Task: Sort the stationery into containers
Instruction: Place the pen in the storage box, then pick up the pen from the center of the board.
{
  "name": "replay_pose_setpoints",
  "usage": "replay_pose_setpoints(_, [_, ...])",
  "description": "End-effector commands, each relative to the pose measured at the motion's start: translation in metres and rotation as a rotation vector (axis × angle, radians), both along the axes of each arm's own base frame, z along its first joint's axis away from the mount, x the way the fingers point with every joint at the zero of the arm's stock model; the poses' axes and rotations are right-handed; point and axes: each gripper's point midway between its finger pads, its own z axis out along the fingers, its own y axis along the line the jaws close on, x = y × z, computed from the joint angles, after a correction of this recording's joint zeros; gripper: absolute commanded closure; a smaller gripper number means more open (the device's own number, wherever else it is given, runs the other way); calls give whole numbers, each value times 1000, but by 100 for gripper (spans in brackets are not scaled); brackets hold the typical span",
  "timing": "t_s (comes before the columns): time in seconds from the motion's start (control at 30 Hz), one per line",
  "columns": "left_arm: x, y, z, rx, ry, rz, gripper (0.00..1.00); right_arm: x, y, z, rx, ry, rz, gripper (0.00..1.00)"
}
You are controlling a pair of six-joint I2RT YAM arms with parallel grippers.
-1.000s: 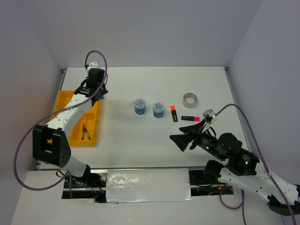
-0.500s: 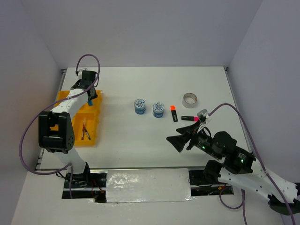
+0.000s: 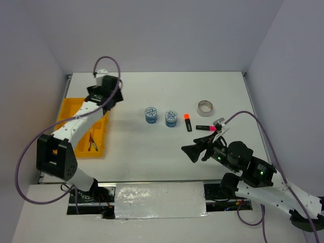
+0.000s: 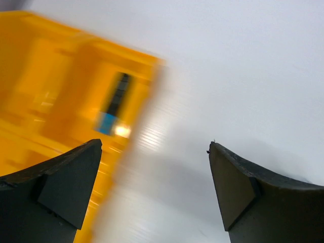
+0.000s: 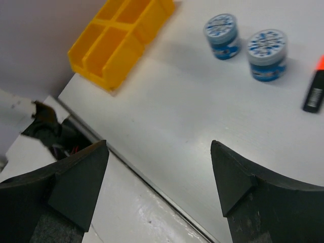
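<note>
With your left claw (image 4: 153, 147) gaping empty over the edge of the flat yellow-orange plastic tray (image 3: 67, 110) at frame left, lift clear of its rim before swinging away.

Bright even light, soft faint shadows, heavy motion blur across yellow tray (image 4: 50, 76) ahead of left gripper (image 4: 154, 144), right wrist view also blurred

A white table (image 3: 152, 152) is enclosed on three sides by plain pale lavender walls (image 3: 162, 30); a glossy silvery strip (image 3: 159, 200) is seen along its near edge.
</note>
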Motion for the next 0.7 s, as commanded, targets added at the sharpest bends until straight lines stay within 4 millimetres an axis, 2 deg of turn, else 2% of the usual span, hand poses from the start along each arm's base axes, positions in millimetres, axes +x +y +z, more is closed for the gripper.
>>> replay_pose_setpoints(0.0, [-29,-93,43,-22,-148,-116,1,20,-53,26,35,15,-290,11])
replay_pose_setpoints(0.03, [-35,-111,41,-75,-156,-130,1,22,-65,28,41,28,-346,11])
replay_pose_setpoints(0.07, [-46,-148,34,-150,-157,-203,1,24,-86,23,35,55,-444,11])
replay_pose_setpoints(0.13, [-54,-188,33,-236,-187,-239,1,21,-111,37,103,88,-542,11])
replay_pose_setpoints(0.17, [-64,-222,29,-259,-195,-293,1,20,-129,37,90,89,-605,11])
replay_pose_setpoints(0.2, [-66,-240,30,-273,-207,-308,1,19,-136,38,99,93,-632,10])
replay_pose_setpoints(0.23, [-60,-264,29,-279,-208,-314,1,16,-146,37,102,100,-661,10])
replay_pose_setpoints(0.27, [-65,-286,26,-271,-200,-345,1,15,-152,41,116,96,-674,9])
replay_pose_setpoints(0.3, [-62,-298,24,-264,-195,-340,1,14,-156,41,117,93,-688,8])
replay_pose_setpoints(0.4, [-42,-353,-1,-260,-121,-367,1,10,-158,42,125,91,-663,8])
replay_pose_setpoints(0.5, [-30,-388,-19,-266,-109,-383,1,8,-154,41,124,89,-638,8])
replay_pose_setpoints(0.57, [-28,-401,-30,-276,-94,-383,1,9,-151,39,121,85,-627,8])
replay_pose_setpoints(0.6, [-23,-408,-25,-288,-110,-383,1,8,-151,40,121,78,-622,8])
replay_pose_setpoints(0.63, [-22,-413,-44,-267,-89,-386,2,8,-147,42,130,75,-604,7])
replay_pose_setpoints(0.67, [-18,-420,-48,-273,-98,-400,2,8,-145,41,130,73,-595,7])
